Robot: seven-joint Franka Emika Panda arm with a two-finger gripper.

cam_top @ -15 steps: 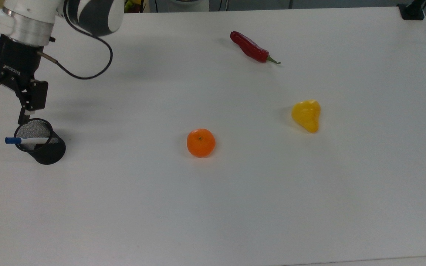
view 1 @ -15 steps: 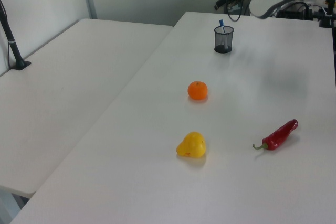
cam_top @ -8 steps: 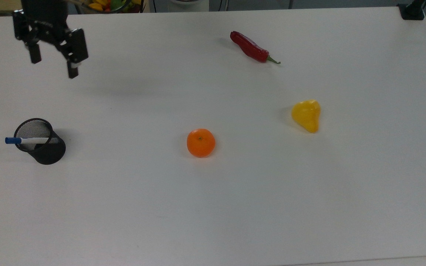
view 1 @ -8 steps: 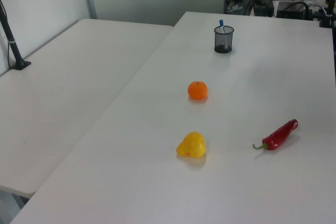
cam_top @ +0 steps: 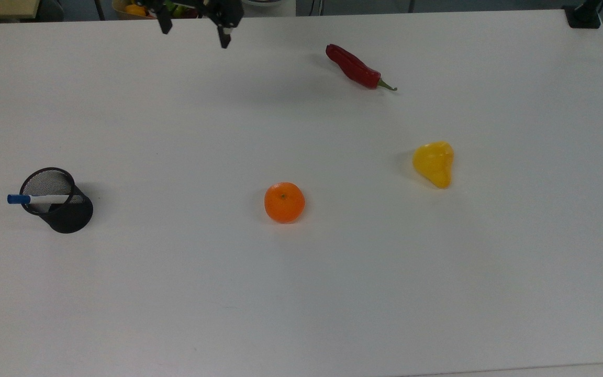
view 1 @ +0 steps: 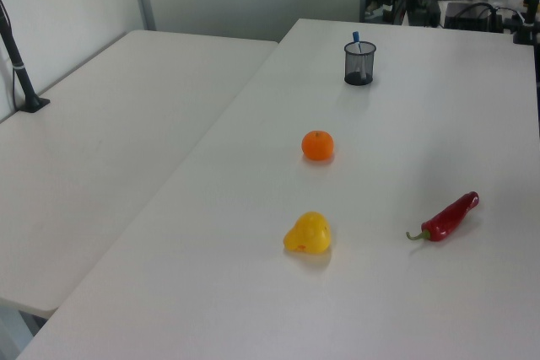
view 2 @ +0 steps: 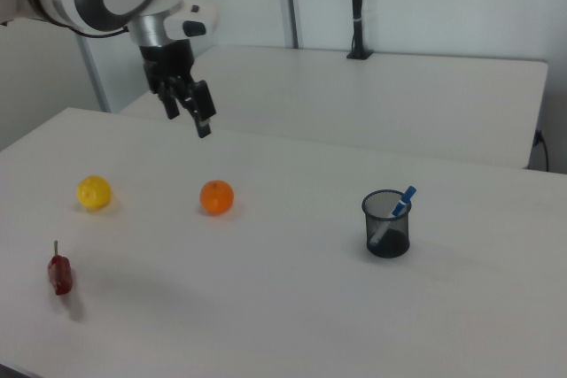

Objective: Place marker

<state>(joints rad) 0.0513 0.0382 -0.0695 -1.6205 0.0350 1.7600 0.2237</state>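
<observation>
One marker in mesh cup, gripper well apart, jaws spread

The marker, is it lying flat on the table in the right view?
No, the marker stands tilted inside the black mesh cup, its blue cap poking above the rim.

marker white, blue cap | mesh cup black | chili red (stem seemingly green)
</observation>
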